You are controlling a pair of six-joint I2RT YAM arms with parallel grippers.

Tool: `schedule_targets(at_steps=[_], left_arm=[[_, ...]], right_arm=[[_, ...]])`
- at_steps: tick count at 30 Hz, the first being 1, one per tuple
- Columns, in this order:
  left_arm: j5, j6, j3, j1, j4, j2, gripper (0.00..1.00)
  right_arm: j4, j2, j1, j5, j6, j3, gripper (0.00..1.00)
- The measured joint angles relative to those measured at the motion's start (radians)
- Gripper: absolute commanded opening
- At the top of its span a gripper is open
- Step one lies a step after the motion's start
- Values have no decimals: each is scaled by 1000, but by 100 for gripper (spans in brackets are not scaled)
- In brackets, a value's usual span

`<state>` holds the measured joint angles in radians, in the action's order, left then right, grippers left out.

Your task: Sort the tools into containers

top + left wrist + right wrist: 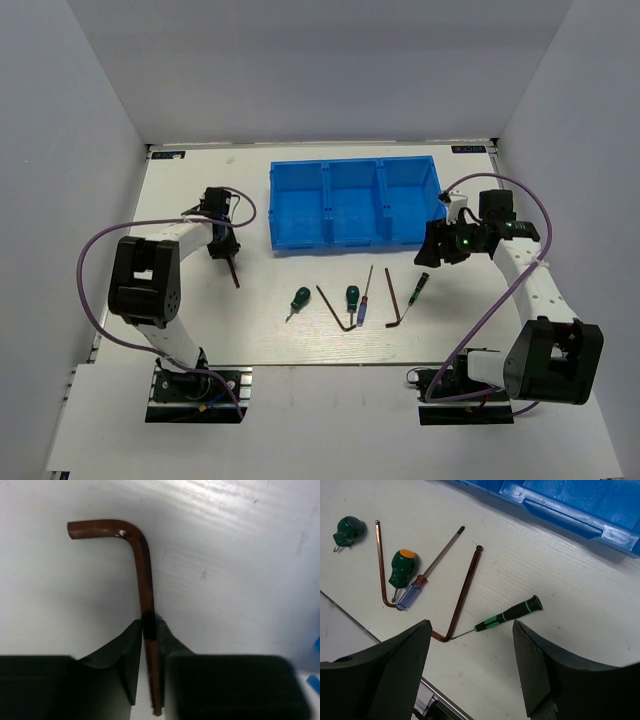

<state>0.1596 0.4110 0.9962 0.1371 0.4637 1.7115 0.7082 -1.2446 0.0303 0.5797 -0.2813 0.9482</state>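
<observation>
My left gripper (222, 246) (149, 625) is shut on the long shank of a brown L-shaped hex key (145, 580) (235, 272) at the left of the table, the key's bent end pointing away from the fingers. My right gripper (432, 253) (471, 625) is open above the table, holding nothing. Just ahead of it lies a slim black-and-green screwdriver (512, 612) (421, 284). The blue three-compartment tray (350, 245) (580, 515) stands at the back centre.
In a row in front of the tray lie two stubby green screwdrivers (298, 297) (351, 296), a blue-handled screwdriver (364, 300) and two more hex keys (338, 308) (392, 300). The table's near edge (375, 640) runs well in front of the right fingers.
</observation>
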Motion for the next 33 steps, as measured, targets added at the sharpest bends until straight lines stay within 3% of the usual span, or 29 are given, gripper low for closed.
schedule_targets(at_steps=[3,6,13,16,19,25,27,31,33], left_arm=[[50,-4,40,17,16,34,11],[91,-7,40,31,21,35,1],[48,-57,-16,37,76,-101,0],[-74,-101,4,47,32,-255,0],[-216,-129,128,60,-37,-320,0],[-419,-152,389,101,-188,-145,1],[-446,-152,420,119,-198,-60,4],[-464,-152,451,157,-174,109,14],[-462,-151,452,178,-148,166,24]], right_arm=[[-2,4,0,0,1,-9,66],[0,4,0,0,0,-16,63],[4,-15,0,1,-71,-24,63],[8,-60,-5,-14,-97,-52,59],[6,-105,-32,-36,-101,-90,53],[-64,-113,-169,-118,-49,-160,51],[-100,-117,-204,-166,-10,-168,58],[-187,-155,-269,-253,65,-171,60],[-222,-192,-300,-291,92,-170,61]])
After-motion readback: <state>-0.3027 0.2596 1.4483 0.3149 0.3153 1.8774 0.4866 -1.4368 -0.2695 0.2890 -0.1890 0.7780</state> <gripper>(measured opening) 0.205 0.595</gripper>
